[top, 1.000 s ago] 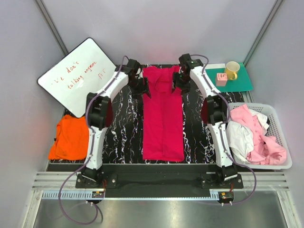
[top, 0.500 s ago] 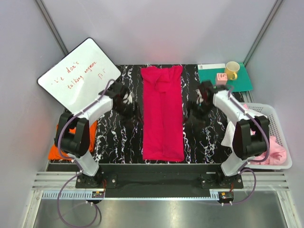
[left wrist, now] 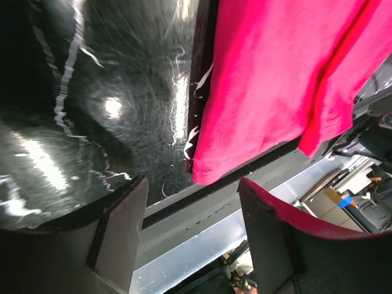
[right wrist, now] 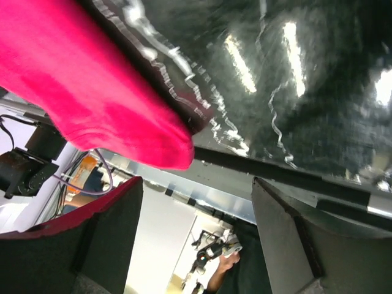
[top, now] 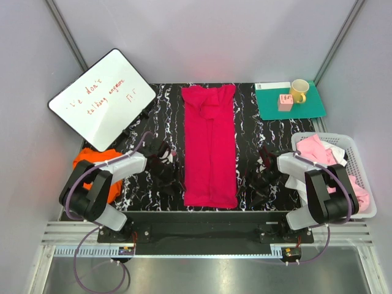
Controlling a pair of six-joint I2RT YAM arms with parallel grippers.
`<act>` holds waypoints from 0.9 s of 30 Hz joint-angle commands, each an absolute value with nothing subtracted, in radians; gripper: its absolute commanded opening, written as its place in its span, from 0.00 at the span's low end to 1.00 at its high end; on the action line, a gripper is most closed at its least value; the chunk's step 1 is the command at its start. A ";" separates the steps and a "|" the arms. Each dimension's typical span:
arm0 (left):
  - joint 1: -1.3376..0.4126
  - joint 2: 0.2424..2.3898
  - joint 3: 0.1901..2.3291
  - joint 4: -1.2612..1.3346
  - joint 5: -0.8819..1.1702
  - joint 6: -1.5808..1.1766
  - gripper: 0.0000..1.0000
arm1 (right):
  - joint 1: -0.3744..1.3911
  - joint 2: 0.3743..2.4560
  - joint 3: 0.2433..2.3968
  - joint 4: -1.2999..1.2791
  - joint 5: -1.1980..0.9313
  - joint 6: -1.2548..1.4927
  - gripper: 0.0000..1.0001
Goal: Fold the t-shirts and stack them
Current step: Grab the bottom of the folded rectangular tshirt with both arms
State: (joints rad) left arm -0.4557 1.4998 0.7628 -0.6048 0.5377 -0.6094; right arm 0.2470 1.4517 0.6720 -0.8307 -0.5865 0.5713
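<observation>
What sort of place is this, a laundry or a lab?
Probably a robot test booth: left arm and right arm bolted by a black table, bare grey walls, a whiteboard, a red shirt laid flat.

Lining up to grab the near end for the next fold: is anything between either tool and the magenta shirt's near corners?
Nothing visible. The left tool and right tool both stand open, empty, just outside the magenta shirt at its near corners, with only bare black marbled table between.
</observation>
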 commanded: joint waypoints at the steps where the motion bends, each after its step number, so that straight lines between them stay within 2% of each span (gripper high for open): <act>1: -0.494 1.520 0.724 -0.465 0.560 -0.686 0.63 | 0.249 1.512 0.629 -0.690 -0.656 0.581 0.75; 11: -0.560 1.663 0.767 -0.405 0.558 -0.713 0.60 | 0.249 1.669 0.675 -0.574 -0.678 0.571 0.71; 14: -0.586 1.681 0.782 -0.405 0.561 -0.729 0.58 | 0.249 1.732 0.699 -0.574 -0.701 0.561 0.67; 18: -0.598 1.666 0.781 -0.446 0.531 -0.741 0.56 | 0.249 1.769 0.680 -0.581 -0.738 0.543 0.63; 27: -0.601 1.611 0.746 -0.534 0.460 -0.758 0.56 | 0.261 1.776 0.643 -0.659 -0.752 0.505 0.60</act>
